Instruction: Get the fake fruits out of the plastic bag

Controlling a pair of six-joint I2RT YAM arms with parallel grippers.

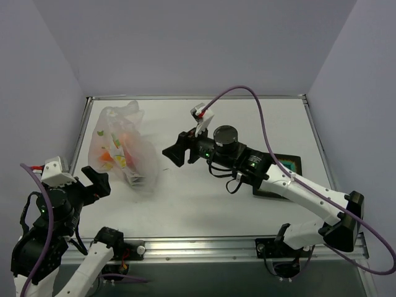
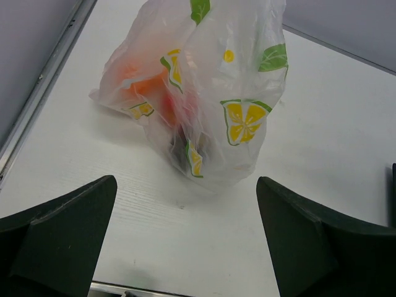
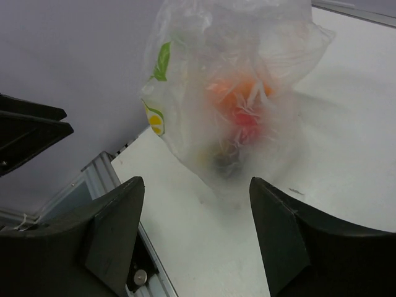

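A: Where's the bag?
B: The bag (image 1: pixel 120 148) sits slumped on the far-left of the table (image 1: pixel 247 204). The fruits (image 3: pixel 238 93) are all inside, with orange and red showing through the film and something dark low down.
A: Fingers?
B: Your left gripper (image 2: pixel 185 204) is spread wide and empty, facing the bag from the near side. Your right gripper (image 3: pixel 195 198) is also spread and empty, facing it from the right. Neither touches anything.
A: How do I start?
B: Find the mouth first; I can't tell where it opens. Pinch a loose fold away from the fruits and lift, so your other gripper can go in. The film looks thin and slippery and round fruits will likely roll, so go slow
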